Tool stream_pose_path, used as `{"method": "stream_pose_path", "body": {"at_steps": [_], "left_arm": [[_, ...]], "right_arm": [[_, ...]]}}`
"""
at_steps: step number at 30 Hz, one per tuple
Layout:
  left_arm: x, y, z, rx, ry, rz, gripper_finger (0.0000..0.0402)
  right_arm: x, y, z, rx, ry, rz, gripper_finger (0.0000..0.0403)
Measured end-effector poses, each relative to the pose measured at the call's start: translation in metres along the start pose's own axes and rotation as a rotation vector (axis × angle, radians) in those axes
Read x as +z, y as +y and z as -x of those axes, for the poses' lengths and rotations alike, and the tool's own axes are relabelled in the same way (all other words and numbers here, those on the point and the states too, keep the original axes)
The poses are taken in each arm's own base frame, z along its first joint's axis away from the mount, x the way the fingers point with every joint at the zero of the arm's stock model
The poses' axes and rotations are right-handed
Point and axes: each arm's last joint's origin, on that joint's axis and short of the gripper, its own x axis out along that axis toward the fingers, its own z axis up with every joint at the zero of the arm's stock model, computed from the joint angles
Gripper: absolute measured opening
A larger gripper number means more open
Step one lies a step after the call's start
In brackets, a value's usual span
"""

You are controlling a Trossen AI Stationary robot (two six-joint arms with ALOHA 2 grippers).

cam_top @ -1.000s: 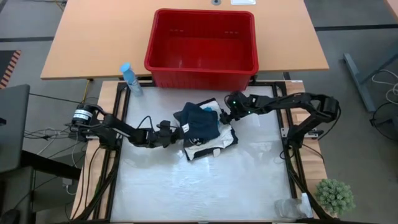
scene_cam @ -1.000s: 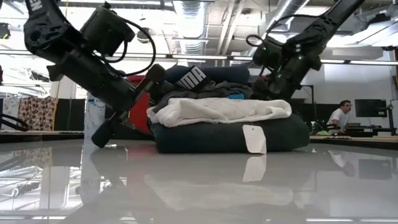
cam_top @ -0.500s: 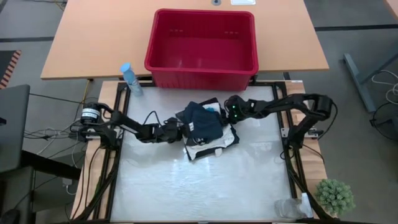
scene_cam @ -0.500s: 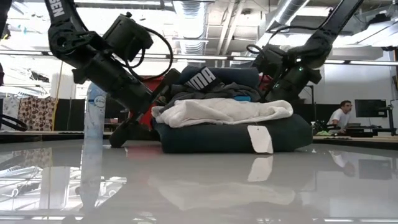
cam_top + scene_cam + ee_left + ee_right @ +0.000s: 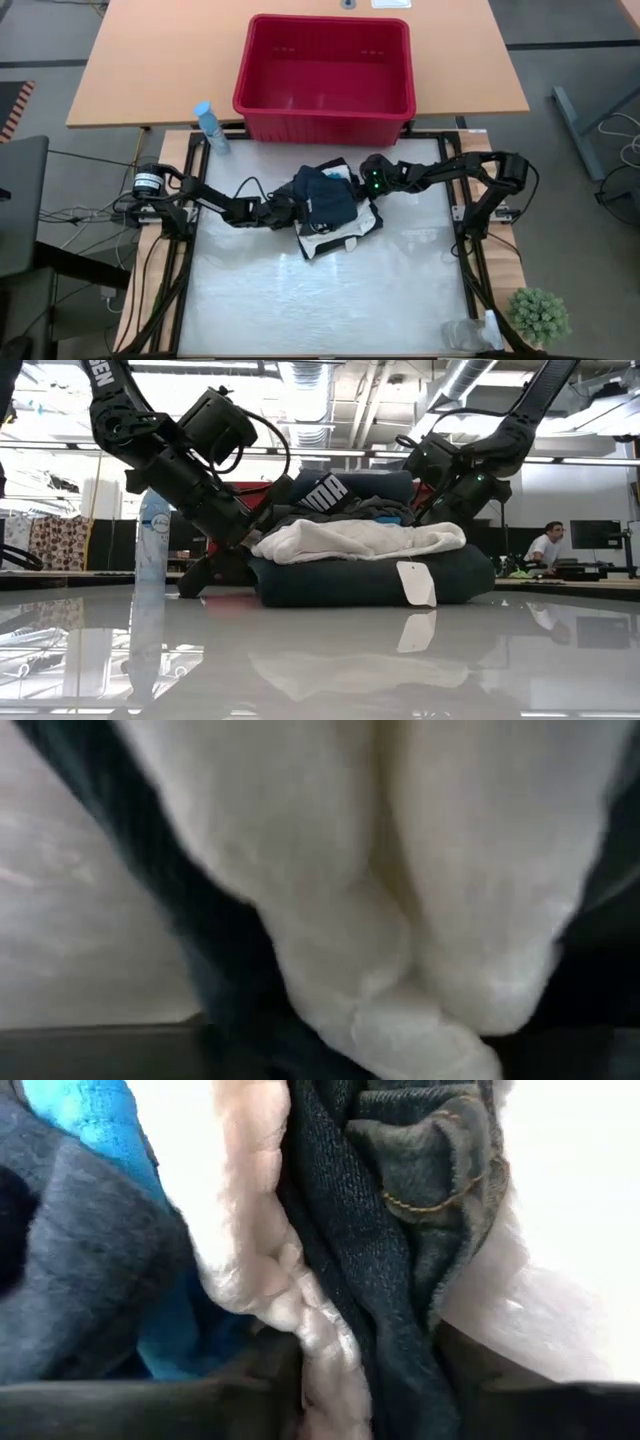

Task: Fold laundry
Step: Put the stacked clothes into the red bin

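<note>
The laundry is a folded pile in the middle of the white table. From the bottom up it holds a dark garment, a white one, a sliver of teal, and a dark top piece with white lettering. My left gripper is pushed into the pile's left side. My right gripper is pushed into its far right side. Both are closing on the pile, and cloth fills both wrist views. My left gripper comes slanting down from the table's left. It takes the pile's left edge between one finger up by the top piece and one low by the table. The white fold and dark layer sit between them. The pile rests on the table. My right gripper comes slanting down from the table's right and far side onto the pile's right edge. Several layers sit bunched between its fingers: white and dark denim. The cloth hides the fingertips.
A red slotted basket stands on the wooden table beyond the far edge. A spray bottle is at the far left corner and a small plant at the near right. A white tag hangs off the pile's near side.
My left gripper has gone toward the table's right and a little down, into the pile's left side. My right gripper has sunk and tipped down into the pile's far right side.
</note>
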Motion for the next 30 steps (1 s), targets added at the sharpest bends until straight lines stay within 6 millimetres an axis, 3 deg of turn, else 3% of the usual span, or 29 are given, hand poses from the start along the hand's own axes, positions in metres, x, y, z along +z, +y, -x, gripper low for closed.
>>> {"method": "stream_pose_path", "body": {"at_steps": [2,4,12,19,30], "left_arm": [[-0.001,-0.003,-0.005,-0.003,0.003,-0.014,0.011],[0.001,-0.005,-0.008,-0.006,0.006,-0.03,0.0078],[0.008,-0.018,-0.01,-0.079,0.046,-0.02,0.0078],[0.023,-0.032,0.013,-0.075,0.069,0.066,0.0077],[0.05,-0.071,0.037,-0.078,0.108,0.158,0.0077]], "right_arm": [[0.0,0.0,0.0,0.003,0.0,-0.006,0.015],[0.0,0.0,0.0,0.007,0.001,-0.006,0.0149],[0.009,0.018,0.016,0.036,-0.017,0.003,0.0149],[0.029,0.039,0.045,0.047,-0.03,0.074,0.0147],[0.048,0.067,0.064,0.085,-0.033,0.114,0.0146]]}}
